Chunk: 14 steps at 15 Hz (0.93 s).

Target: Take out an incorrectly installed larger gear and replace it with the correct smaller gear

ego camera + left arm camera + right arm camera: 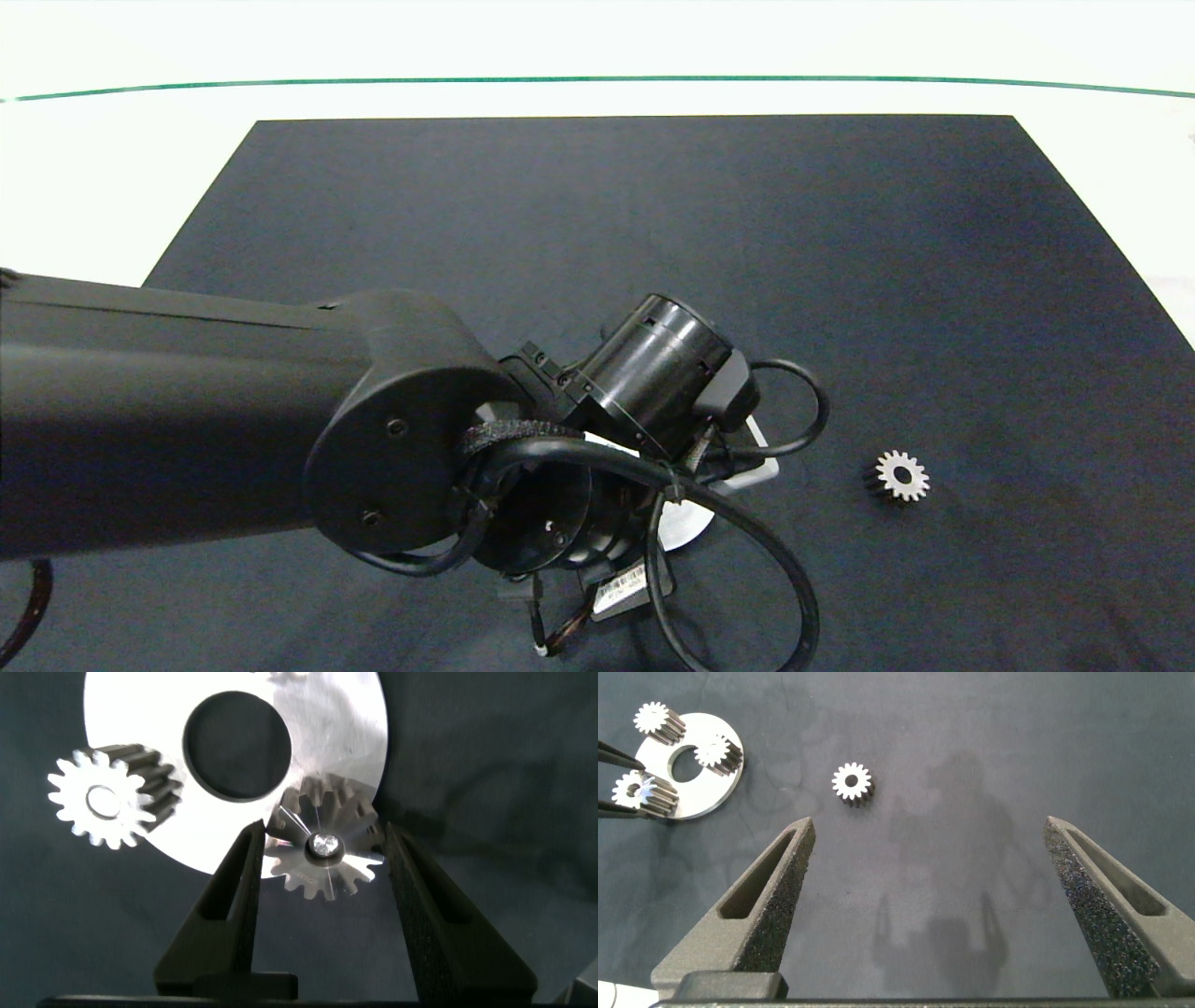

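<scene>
Tabletop (934, 280), dark mat: your left arm (187, 411) reaches in from the left and hides most of the work in the head view.

Round silver plate (327, 728) with a big centre hole, under that arm's wrist. It lies flat on the mat. Three gears sit on it, as your right wrist view shows.

Larger gear (322, 849): on its pin at the plate's edge, flat face up, bore axis vertical, short straight teeth all round. So step one is not done yet; you've only got into position for the pull.

Left pincer (322, 859): fingers part open, straddling the larger gear, one to each side. They look just beside the teeth or barely touching; I can't tell if they bite.

Right pincer (929, 915): wide open, nothing in it, hovering over bare mat well apart from the plate.

Smaller gear (902, 476): loose on the mat, well right of the plate, lying flat, hole upward, axis vertical, untouched.

Left for you, by my read: lift off the larger gear, set it aside, fetch the smaller one, seat it on the pin.
</scene>
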Motion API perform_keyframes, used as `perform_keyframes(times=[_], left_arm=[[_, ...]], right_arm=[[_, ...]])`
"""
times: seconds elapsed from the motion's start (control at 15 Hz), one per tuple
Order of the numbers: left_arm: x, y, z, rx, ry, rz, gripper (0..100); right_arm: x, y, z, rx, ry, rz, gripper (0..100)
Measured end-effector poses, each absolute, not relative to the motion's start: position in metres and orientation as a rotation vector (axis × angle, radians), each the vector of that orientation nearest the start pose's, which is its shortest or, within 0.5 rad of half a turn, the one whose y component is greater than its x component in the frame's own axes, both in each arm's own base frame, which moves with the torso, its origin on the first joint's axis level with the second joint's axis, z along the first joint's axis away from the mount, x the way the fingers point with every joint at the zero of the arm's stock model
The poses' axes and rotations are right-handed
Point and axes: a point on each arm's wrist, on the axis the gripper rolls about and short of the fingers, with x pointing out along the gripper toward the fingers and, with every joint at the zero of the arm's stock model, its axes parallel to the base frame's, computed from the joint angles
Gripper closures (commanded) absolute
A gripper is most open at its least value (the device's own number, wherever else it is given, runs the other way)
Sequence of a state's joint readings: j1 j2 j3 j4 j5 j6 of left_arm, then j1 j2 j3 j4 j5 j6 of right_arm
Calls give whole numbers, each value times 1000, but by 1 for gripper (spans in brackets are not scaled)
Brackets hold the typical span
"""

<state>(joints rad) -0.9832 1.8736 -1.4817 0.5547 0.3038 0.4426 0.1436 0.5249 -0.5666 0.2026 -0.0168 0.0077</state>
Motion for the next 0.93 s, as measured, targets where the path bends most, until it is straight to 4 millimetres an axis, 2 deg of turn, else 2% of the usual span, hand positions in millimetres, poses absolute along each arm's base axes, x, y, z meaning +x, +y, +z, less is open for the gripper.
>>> perform_keyframes(times=[0.6,0.87,0.93], left_arm=[[188,-263,238,944,592,-786,69],[197,-234,262,858,547,-703,69],[197,-225,265,846,546,-685,0]], right_arm=[[12,1,217,-7,159,120,0],[12,1,215,-8,165,112,0],[12,1,215,-8,165,111,0]])
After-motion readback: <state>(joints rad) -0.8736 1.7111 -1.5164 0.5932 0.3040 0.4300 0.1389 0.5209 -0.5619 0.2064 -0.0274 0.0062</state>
